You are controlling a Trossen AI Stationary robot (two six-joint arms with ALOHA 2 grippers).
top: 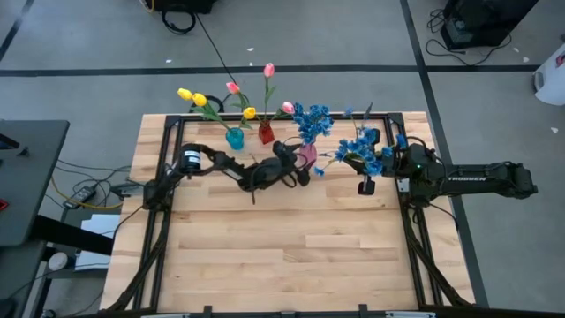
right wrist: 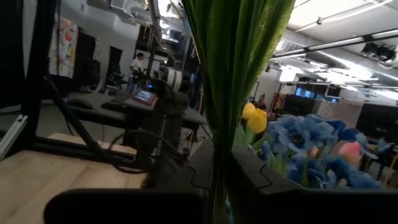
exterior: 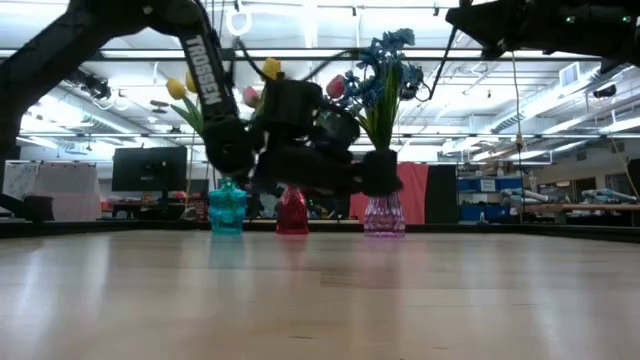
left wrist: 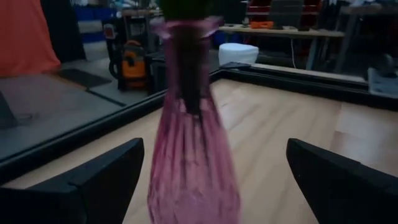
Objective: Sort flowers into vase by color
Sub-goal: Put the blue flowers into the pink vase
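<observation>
While left gripper [top: 305,170] gapes around pink vase [top: 306,155], right gripper [top: 365,170] clamps blue flowers [top: 364,150]

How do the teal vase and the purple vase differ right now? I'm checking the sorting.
The teal vase holds yellow tulips; the purple vase holds blue sprigs. The open left end effector brackets the purple vase, while the teal vase stands alone. Both stand upright along the table's far edge.

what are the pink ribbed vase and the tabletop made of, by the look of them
Pink ribbed vase: translucent tinted glass or clear plastic, glossy; dark stems show through its fluted wall. Tabletop: pale wooden planks, smooth satin finish; visible board seams, and it reflects the vases faintly.
</observation>
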